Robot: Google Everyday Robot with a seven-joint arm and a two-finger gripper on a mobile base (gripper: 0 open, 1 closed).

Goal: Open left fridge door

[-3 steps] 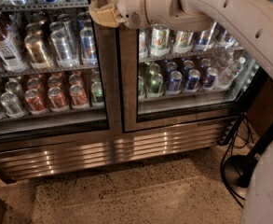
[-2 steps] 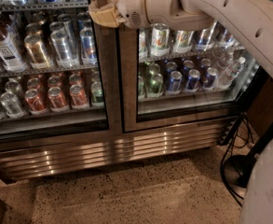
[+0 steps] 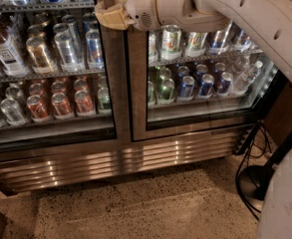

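The fridge (image 3: 120, 161) fills the view, with a ribbed steel grille along its base and wire shelves of cans. The left fridge door (image 3: 109, 93) is a glass pane in a steel frame and sits flush with its twin on the right (image 3: 200, 113). Behind its glass are silver, red and green cans and a bottle. My gripper (image 3: 106, 16), tan at its tip, is high up against the left door's right-hand upright, just beside the seam between the two doors. The white arm (image 3: 245, 14) reaches in from the upper right, across the right door.
Black cables (image 3: 250, 153) hang down at the fridge's right corner to a dark foot on the floor. My own white body (image 3: 285, 198) fills the lower right. Speckled stone floor (image 3: 135, 208) lies in front of the grille.
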